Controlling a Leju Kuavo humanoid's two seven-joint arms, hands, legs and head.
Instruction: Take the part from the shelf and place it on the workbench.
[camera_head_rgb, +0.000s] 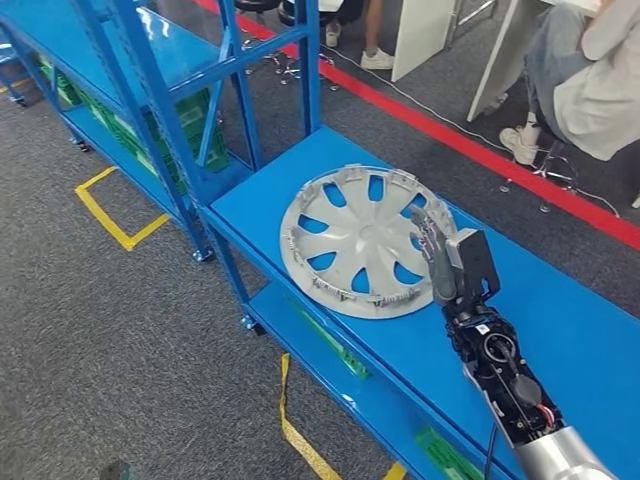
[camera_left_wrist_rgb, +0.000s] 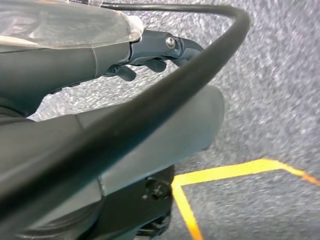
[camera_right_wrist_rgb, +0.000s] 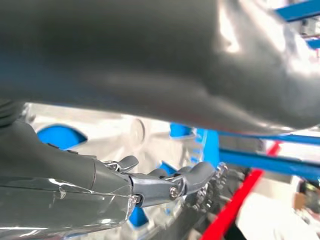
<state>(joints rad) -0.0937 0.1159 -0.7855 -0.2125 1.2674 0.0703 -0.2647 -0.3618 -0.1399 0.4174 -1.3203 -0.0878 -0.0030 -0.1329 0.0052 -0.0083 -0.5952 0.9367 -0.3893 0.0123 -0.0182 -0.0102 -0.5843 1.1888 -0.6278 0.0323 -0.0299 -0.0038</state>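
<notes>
Hubcap: while it lay flat on the blue workbench, the silver hubcap (camera_head_rgb: 361, 240) sat near the bench's shelf-side end, blue showing through its cut-outs.
Hubcap, close up: from my right wrist I saw its pale spokes (camera_right_wrist_rgb: 124, 131) right under my fingers, with blue openings between them.
Right hand: my right hand (camera_head_rgb: 440, 257) reached over the hubcap's rim on my side, fingers (camera_head_rgb: 424, 236) spread and lying over the rim; I could not tell whether they pressed on it or stood just above it. Nothing was pinched in them.
Left hand: my left hand (camera_left_wrist_rgb: 151, 55) hung over grey carpet, dark fingers curled in loosely with nothing in them.
Workbench: the blue top (camera_head_rgb: 573, 330) ran under my right arm, with a lower blue level beneath it.
Shelf: a blue rack (camera_head_rgb: 189, 90) stood touching the workbench's end, green crates (camera_head_rgb: 189, 125) on its low level.
Floor: yellow tape (camera_head_rgb: 113, 215) marked the carpet near the rack; a red line (camera_head_rgb: 483, 150) ran beyond the bench.
People: seated legs and white shoes (camera_head_rgb: 521, 140) showed past the red line.
</notes>
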